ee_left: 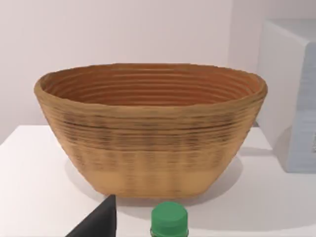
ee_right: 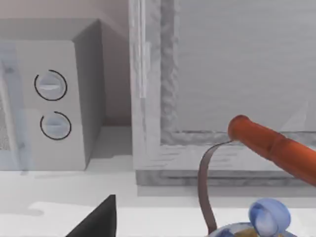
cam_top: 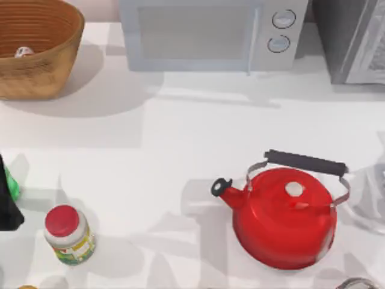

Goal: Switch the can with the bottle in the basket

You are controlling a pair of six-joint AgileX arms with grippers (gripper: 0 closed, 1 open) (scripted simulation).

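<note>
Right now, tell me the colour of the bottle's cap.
Green: the bottle cap shows best in the left wrist view, in front of the basket.

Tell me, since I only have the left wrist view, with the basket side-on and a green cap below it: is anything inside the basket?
Observer: Yes. From above, the can lies in the basket, toward its left side.
Operator: Anything close to the bottle?
Observer: A red-lidded jar stands to the right of the bottle, apart from it.
Operator: And further right?
Observer: A red kettle stands at the front right, spout pointing left.
</note>
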